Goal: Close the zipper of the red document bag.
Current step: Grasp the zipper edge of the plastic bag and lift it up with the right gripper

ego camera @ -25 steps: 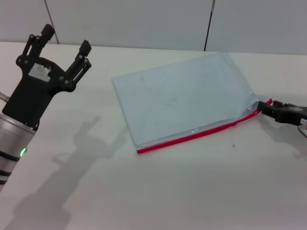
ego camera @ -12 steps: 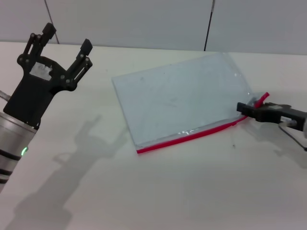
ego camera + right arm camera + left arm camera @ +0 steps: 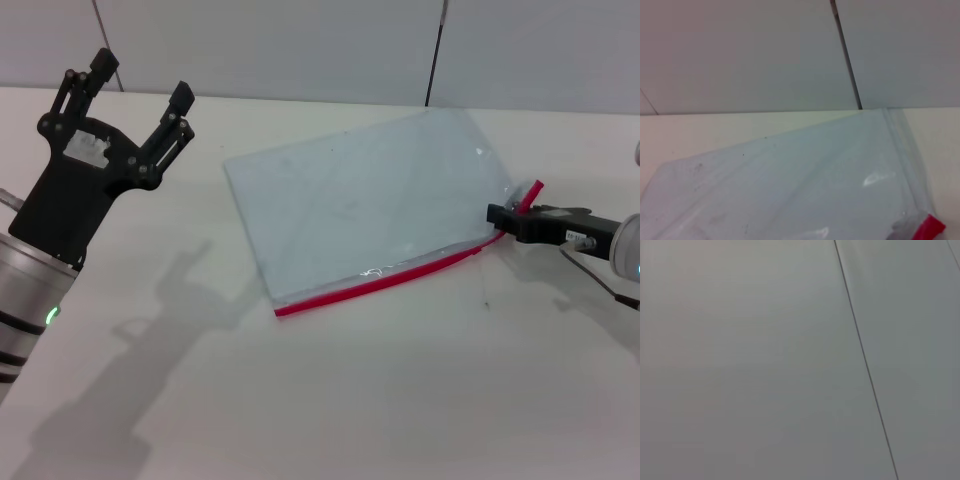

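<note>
The red document bag [image 3: 360, 205] lies flat on the white table, a translucent pale blue-grey pouch. Its zipper [image 3: 390, 278] is the red strip along the near long edge. At the pouch's right corner my right gripper [image 3: 497, 216] is closing on the zipper, and the red end sticks up just behind the fingers. The right wrist view shows the document bag [image 3: 790, 185] from close up, with the zipper's red end [image 3: 929, 230] at the edge of the picture. My left gripper [image 3: 140, 80] hangs open above the table at the far left, well away from the pouch.
The white table [image 3: 400, 400] stretches out in front of the pouch. Behind it stands a grey panelled wall with a dark seam [image 3: 434, 50]. The left wrist view shows only that wall and seam [image 3: 865, 365].
My right gripper has moved left onto the pouch's right corner. The whole pouch has slid a little to the left, and the red end now stands up. The left arm has stayed still.
</note>
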Robot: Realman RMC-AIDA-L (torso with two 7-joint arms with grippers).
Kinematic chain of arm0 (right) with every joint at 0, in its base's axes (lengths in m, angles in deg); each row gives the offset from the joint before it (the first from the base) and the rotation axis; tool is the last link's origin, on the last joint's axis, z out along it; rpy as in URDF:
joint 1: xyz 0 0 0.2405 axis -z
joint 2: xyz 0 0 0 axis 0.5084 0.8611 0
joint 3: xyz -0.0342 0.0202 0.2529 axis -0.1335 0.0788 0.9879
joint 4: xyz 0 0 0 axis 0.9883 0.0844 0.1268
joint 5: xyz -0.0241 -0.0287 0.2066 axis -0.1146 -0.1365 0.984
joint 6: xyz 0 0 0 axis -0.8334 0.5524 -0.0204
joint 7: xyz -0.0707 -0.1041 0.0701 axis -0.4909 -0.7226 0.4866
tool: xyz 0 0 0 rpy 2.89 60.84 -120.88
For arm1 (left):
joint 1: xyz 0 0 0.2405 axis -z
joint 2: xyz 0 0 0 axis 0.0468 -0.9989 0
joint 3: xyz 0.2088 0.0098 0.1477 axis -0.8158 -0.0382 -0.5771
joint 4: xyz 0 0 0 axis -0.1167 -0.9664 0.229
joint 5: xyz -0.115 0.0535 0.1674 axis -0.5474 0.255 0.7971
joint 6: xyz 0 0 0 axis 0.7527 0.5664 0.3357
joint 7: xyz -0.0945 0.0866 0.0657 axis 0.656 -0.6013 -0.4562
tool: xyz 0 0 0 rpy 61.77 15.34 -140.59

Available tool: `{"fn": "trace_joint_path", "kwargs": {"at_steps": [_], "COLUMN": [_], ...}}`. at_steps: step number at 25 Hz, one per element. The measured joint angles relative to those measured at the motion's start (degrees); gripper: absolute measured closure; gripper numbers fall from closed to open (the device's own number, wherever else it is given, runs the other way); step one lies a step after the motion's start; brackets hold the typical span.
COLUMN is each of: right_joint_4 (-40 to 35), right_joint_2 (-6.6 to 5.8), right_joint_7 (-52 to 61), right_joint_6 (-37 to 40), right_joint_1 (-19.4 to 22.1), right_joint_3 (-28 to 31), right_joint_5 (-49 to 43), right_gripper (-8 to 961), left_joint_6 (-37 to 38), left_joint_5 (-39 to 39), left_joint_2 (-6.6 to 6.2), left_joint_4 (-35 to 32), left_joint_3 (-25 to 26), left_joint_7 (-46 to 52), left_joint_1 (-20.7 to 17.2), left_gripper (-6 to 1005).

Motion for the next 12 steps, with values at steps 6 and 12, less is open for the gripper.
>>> {"fn": "trace_joint_path", "kwargs": {"at_steps": [6,12], "right_joint_4": [0.0,0.6], "right_joint_2": [0.05,0.06], "right_joint_7": [-1.3,-1.9], "right_joint_6": [-0.1,0.7], "right_joint_1": [-0.2,-0.7], "right_joint_3": [0.3,0.1], "right_joint_5": [0.2,0.3], "right_gripper": [522,808], "left_joint_6": [0.0,0.0], "left_joint_5": [0.0,0.0], "left_joint_2": [0.0,0.0], "left_joint_4": [0.0,0.1], "left_joint_3": [0.0,0.0], "left_joint_7": [0.0,0.0], "left_joint_1": [0.0,0.0], "left_gripper": [155,155]}}
